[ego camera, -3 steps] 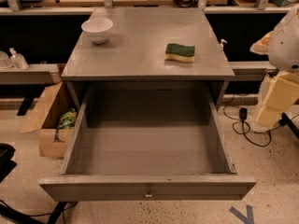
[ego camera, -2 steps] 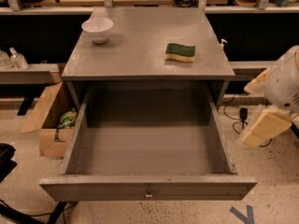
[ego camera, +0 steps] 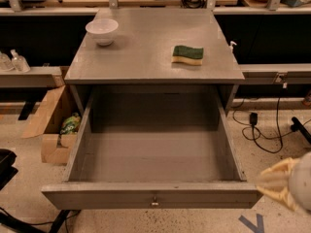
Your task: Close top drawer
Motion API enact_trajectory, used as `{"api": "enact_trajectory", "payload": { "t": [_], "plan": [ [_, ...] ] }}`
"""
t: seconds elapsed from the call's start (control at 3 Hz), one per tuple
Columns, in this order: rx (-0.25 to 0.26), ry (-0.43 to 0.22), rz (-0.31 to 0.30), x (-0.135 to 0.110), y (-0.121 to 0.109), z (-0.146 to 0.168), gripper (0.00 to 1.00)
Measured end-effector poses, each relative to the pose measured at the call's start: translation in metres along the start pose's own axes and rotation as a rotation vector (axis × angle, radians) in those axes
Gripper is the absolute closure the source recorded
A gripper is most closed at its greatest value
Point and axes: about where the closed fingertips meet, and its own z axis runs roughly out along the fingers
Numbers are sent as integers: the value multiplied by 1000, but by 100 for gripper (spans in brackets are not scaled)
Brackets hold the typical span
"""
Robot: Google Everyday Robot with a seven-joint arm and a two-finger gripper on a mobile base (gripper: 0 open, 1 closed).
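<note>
The top drawer (ego camera: 154,196) is a wide, deep grey drawer pulled fully out of the grey cabinet, and its inside is empty. Its flat front faces me with a small metal knob (ego camera: 154,201) at the centre. My gripper (ego camera: 279,184) is at the lower right, just off the right end of the drawer front, its cream fingertips pointing left toward that corner.
A white bowl (ego camera: 101,31) and a green-and-yellow sponge (ego camera: 187,55) sit on the cabinet top (ego camera: 146,57). An open cardboard box (ego camera: 53,125) stands on the floor to the left. Cables and a plug (ego camera: 253,119) lie on the floor to the right.
My gripper has dropped from beside the cabinet's right side down to the right end of the drawer front. The drawer has not moved.
</note>
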Motion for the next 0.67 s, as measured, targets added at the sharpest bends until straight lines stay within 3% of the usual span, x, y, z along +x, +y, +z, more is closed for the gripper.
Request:
{"api": "enact_trajectory", "payload": {
  "t": [0.33, 0.67],
  "plan": [
    [-62, -13, 56, 46, 59, 38, 100],
    [-102, 5, 67, 60, 78, 49, 100]
  ]
}}
